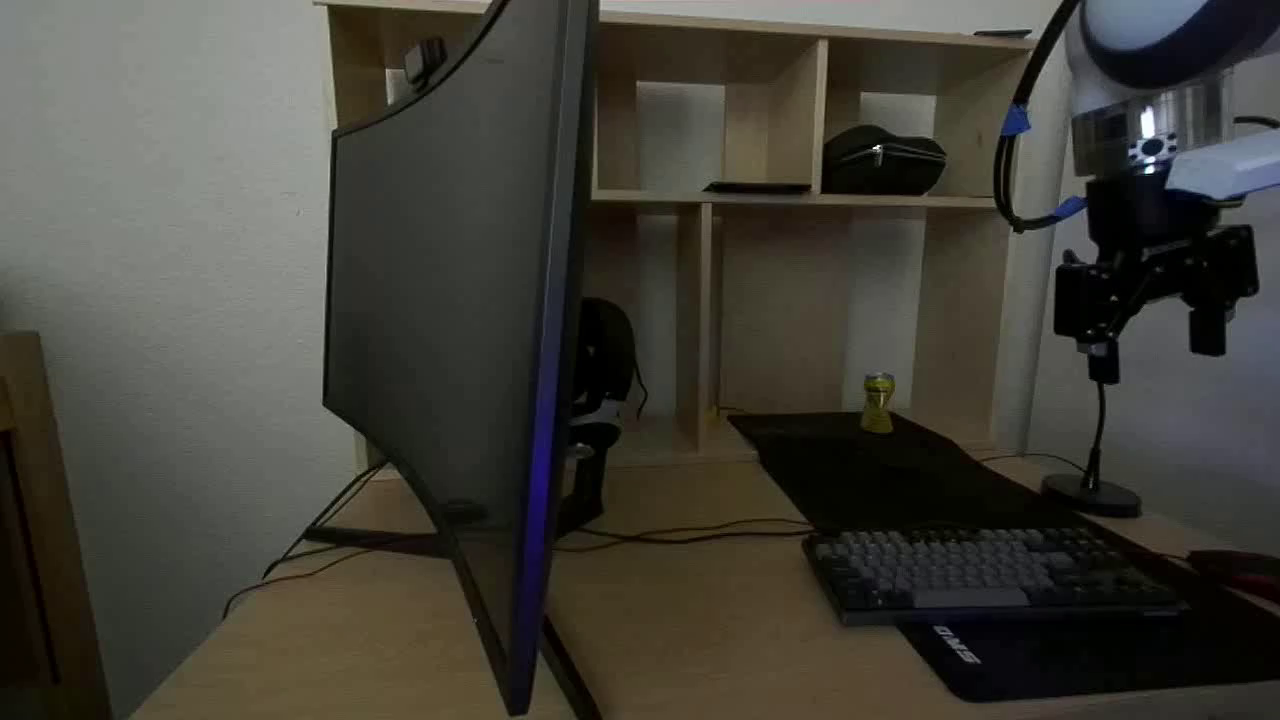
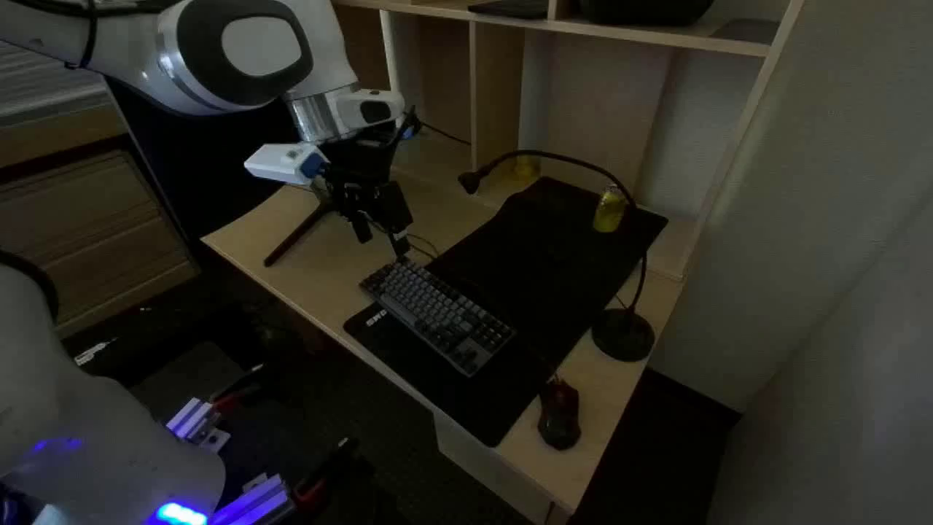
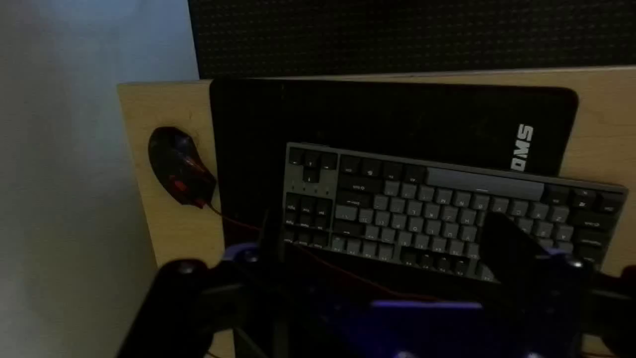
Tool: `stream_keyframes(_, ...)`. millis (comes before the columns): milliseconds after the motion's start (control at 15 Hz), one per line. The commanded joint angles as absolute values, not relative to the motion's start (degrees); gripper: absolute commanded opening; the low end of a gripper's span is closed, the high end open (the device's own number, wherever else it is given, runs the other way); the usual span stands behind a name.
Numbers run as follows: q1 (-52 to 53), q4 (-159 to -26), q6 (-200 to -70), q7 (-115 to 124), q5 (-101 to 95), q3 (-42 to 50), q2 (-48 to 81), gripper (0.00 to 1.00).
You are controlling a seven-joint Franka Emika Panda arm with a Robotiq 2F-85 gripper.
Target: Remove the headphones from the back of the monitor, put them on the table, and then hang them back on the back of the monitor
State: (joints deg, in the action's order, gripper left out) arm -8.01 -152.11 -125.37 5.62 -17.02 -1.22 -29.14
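The large curved dark monitor stands on splayed legs at the left in an exterior view. It also shows as a dark panel behind my arm in an exterior view. The black headphones hang behind the monitor, partly hidden by its edge, with a thin cable beside them. They do not show in the wrist view. The pale wooden table also shows in an exterior view and the wrist view. My gripper is open and empty, above the desk and apart from the headphones. Its spread fingers show in the wrist view.
A grey keyboard lies on a black desk mat. A red-black mouse, a gooseneck microphone and a yellow can stand near the right side. A cubby shelf holds a black pouch. Cables cross the desk.
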Motion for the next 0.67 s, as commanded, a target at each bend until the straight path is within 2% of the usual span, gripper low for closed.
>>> stream_keyframes(0, -7.6, -152.0, -125.2, 5.8, -17.2, -0.8, -29.2, 1.0)
stream_keyframes(133, -7.6, -152.0, -125.2, 5.8, -17.2, -0.8, -29.2, 1.0)
stream_keyframes(200, -8.5, -150.7, -120.0, 5.5, -20.0, -2.1, -28.8, 1.0)
stream_keyframes(600, -1.5, -153.6, -134.8, -15.3, -11.8, 7.3, -29.7, 1.0)
